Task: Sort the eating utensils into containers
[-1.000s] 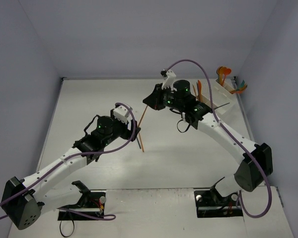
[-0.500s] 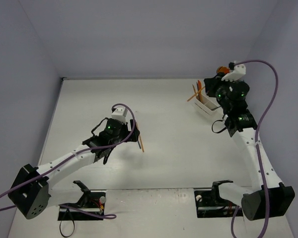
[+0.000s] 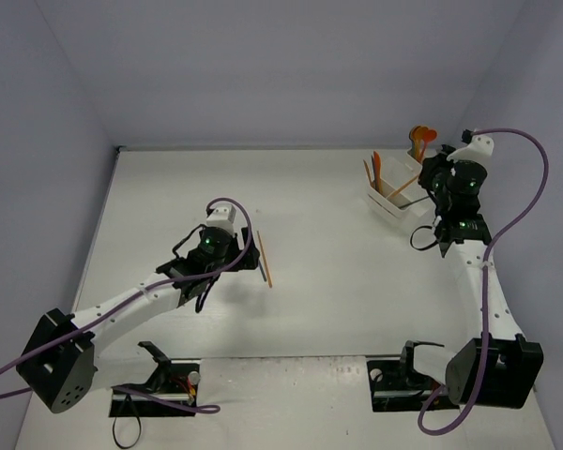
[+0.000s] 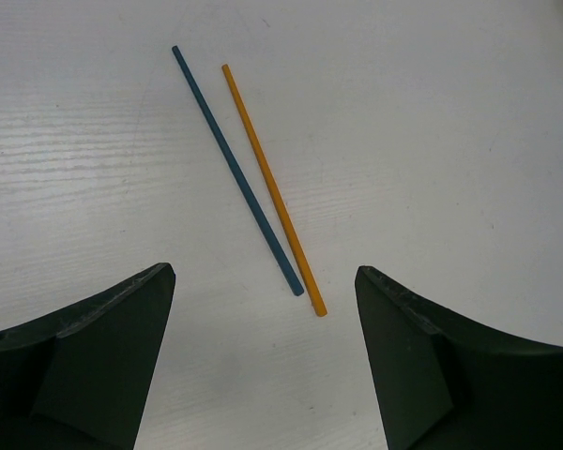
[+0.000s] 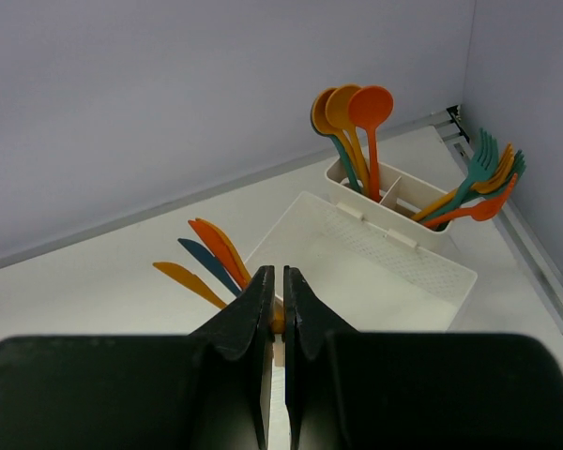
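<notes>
I find nothing to read: no word, number, label or brand mark shows on the containers (image 5: 375,281), the eating utensils (image 5: 370,105) or the desk (image 4: 432,112).

Left end effector (image 4: 263,277) spread wide, blue stick (image 4: 236,173) and orange stick (image 4: 272,187) ending between fingers; bare counter (image 4: 432,112) around. Right end effector (image 5: 274,281) pinches held stick (image 3: 403,186) above bins (image 5: 375,291); spoons (image 5: 357,122), forks (image 5: 483,178), knives (image 5: 216,258) upright ahead; wall (image 5: 525,94) close right.
</notes>
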